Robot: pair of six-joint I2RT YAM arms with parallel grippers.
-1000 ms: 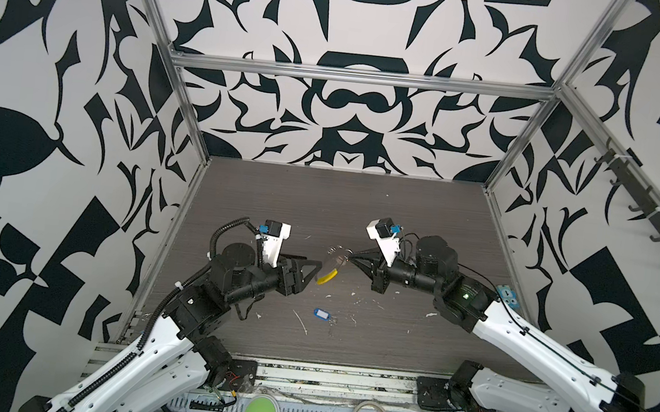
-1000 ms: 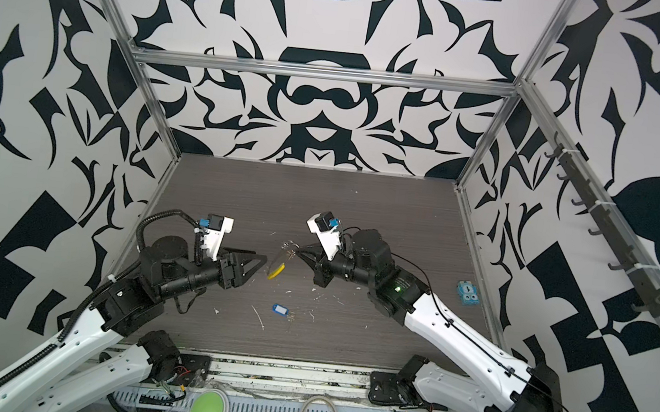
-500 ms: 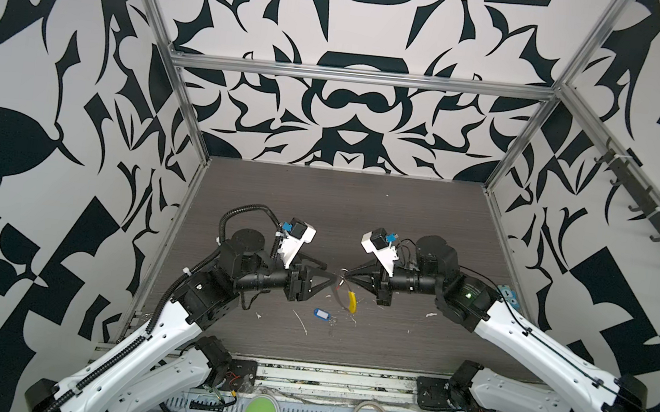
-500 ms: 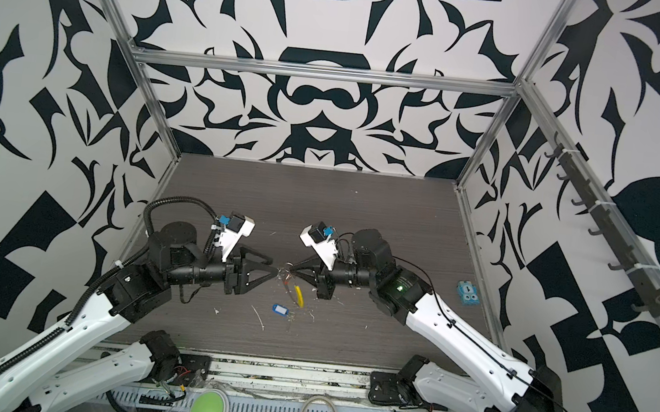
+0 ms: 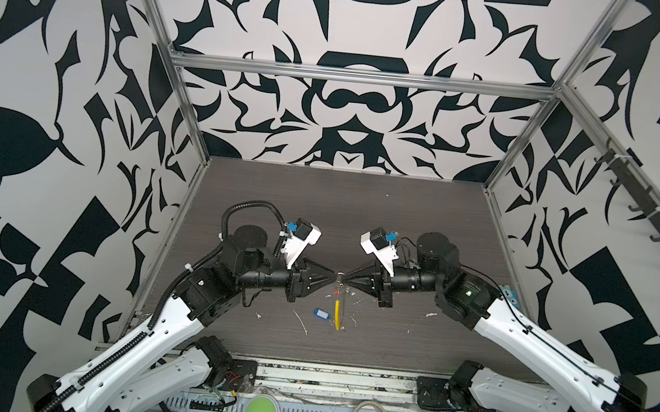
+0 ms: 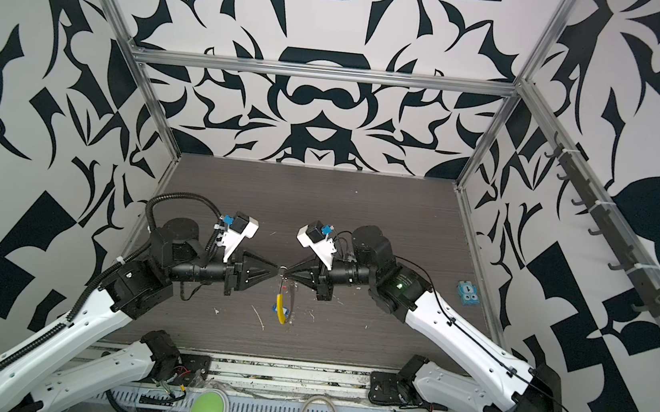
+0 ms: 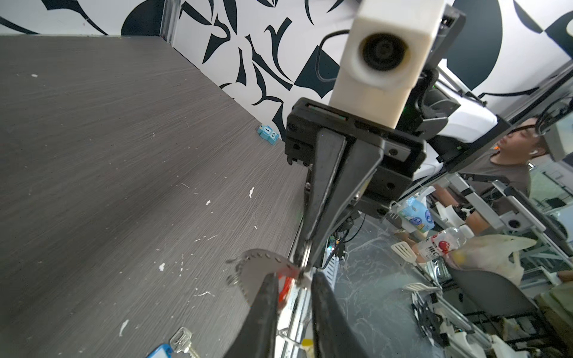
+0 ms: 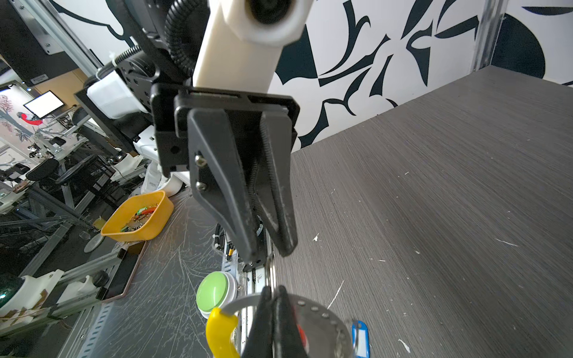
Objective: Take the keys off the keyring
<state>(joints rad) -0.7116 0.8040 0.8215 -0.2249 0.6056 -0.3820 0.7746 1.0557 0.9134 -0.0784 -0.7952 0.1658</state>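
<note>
Both grippers met tip to tip above the counter (image 5: 319, 214), midway between its left and right edges and nearer its front edge.

1. Right gripper (image 5: 346, 277): jaws fully closed, pinching a small silver ring (image 5: 340, 276) that stood out from between the tips.
2. Left gripper (image 5: 332, 276): jaws narrowly apart, one finger (image 7: 266, 310) on each side of the same ring. Whether they pressed on it could not be told.
3. Keyring (image 5: 336, 310): it hung below the two grippers, its yellow sleeve (image 8: 220, 328) on the lower arc. Whether its lower end touched the counter could not be told.
4. Red tag (image 7: 285, 289): it hung just under the small silver ring, partly hidden by the fingers.
5. Blue tag (image 5: 320, 313): it lay flat on the counter, just beside the keyring on its left in that top view, with a silver key (image 7: 183, 339) next to it.

A small blue block (image 6: 467, 292) sat near the right edge of the counter, well apart from the grippers
</note>
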